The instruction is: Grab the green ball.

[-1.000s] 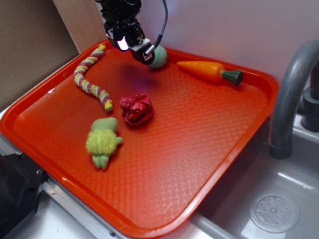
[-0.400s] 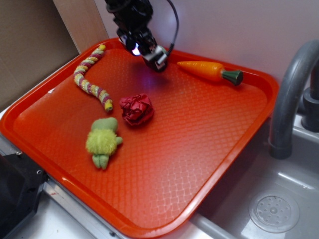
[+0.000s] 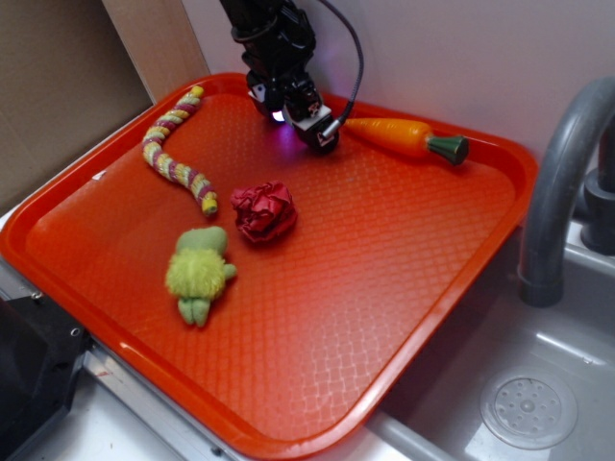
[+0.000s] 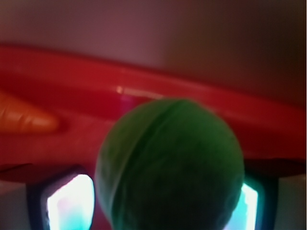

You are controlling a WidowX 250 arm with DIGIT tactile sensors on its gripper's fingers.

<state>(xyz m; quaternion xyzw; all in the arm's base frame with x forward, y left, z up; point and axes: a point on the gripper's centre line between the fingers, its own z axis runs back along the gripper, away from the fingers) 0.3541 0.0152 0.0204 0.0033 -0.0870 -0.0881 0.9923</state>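
Tray [image 3: 461, 288]: orange, holds all items. Gripper [image 3: 309, 123]: low at the tray's far edge, just left of the carrot [image 3: 404, 137]. Ball [image 4: 169, 165]: green, sits between the spread fingers [image 4: 67, 203], filling the wrist view; contact unclear. Approach done; closing and lifting remain, by my judgement.

Even, bright exterior view; dim, blurred wrist view.

The exterior picture is sharp and softly lit, with faint sheen on the orange tray [image 3: 404, 288] and a violet glow under the gripper [image 3: 306, 113]. The wrist picture is dark and out of focus: the green ball [image 4: 170, 167] fills it as a soft blur, flanked by two overexposed cyan-white glowing patches low at each side.
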